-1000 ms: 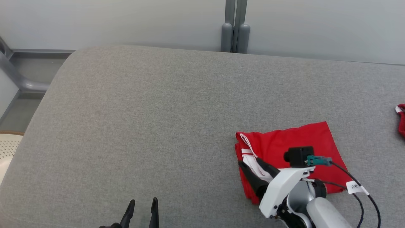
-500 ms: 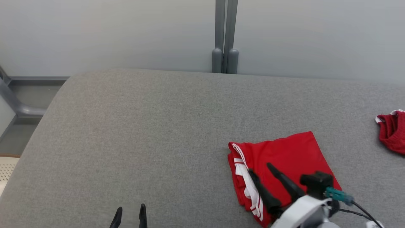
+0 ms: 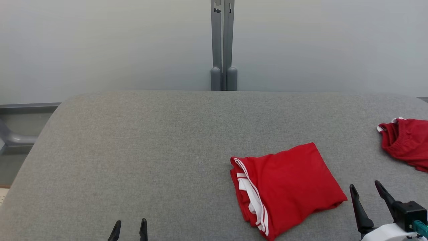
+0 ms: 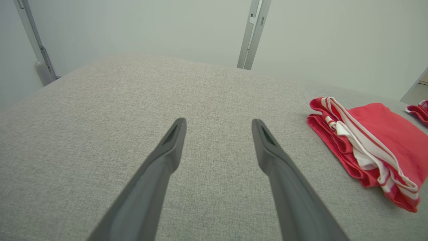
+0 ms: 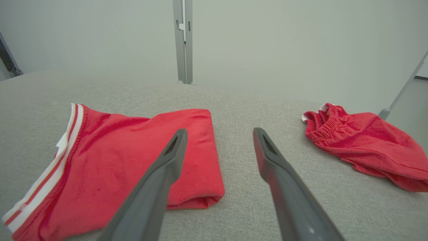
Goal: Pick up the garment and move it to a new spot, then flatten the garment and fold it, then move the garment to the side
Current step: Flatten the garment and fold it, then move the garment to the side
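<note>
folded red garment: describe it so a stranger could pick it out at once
On the wide grey padded surface, look right of centre. The folded red garment lies flat there, a neat rectangle with white-striped trim on its left edge, unlike the crumpled red garment further right.
</note>
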Tool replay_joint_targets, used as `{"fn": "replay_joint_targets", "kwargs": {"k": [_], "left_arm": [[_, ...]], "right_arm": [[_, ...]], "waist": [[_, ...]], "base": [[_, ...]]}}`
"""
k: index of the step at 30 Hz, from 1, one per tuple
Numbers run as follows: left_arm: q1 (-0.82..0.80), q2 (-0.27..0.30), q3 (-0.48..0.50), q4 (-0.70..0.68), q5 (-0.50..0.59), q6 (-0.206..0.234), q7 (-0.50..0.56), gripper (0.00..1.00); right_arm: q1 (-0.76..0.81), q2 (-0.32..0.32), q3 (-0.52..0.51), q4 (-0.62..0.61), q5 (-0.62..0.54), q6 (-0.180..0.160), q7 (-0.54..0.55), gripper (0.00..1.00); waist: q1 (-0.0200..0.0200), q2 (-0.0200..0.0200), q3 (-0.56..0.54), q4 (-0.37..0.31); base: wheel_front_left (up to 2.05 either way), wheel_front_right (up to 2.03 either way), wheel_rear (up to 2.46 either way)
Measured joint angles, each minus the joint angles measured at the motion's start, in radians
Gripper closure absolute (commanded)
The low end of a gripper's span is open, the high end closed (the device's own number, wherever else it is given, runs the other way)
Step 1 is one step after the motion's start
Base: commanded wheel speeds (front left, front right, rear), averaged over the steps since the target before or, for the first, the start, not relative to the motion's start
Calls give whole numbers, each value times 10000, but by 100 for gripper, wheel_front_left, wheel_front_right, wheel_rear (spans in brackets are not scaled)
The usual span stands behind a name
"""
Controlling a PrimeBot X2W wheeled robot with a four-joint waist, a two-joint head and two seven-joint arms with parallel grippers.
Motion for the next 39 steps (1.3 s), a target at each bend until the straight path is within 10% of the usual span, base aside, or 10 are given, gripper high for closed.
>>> {"fn": "replay_joint_targets", "kwargs": {"k": [23,39], "left_arm": [[-287,2,-174,188,-190,-280,0,0],[-1377,0,-961,619,-460,-326,2,0]], "right_arm": [[-940,617,-132,1034,679,2,10,0],[-5102,-1003,2443,4345,2452,2,4253,0]], "waist": [[0,0,462,-407],[1,0,1874,402]], "base": [[0,0,0],[0,0,0]]}}
